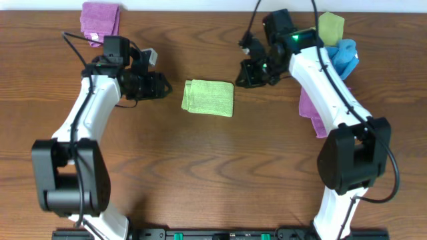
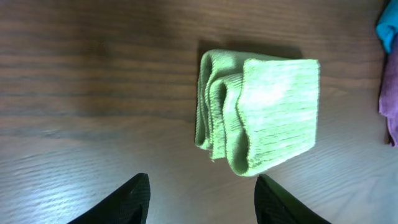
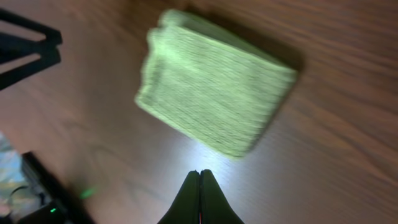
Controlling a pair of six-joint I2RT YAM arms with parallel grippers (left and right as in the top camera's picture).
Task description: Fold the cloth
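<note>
A green cloth [image 1: 208,97] lies folded into a small rectangle on the wooden table, between my two arms. It shows in the left wrist view [image 2: 261,112] with its folded layers facing the camera, and blurred in the right wrist view [image 3: 214,90]. My left gripper [image 1: 163,85] is open and empty, a short way left of the cloth; its fingertips [image 2: 202,193] are just short of the cloth's near edge. My right gripper [image 1: 244,77] is shut on nothing, just right of the cloth and above the table; its closed tips [image 3: 199,177] are clear of the cloth.
A purple cloth [image 1: 100,19] lies at the back left. At the back right are an olive cloth [image 1: 330,27], a blue cloth [image 1: 345,57] and a purple cloth [image 1: 308,107] partly under the right arm. The blue and purple ones show at the left wrist view's edge [image 2: 388,74].
</note>
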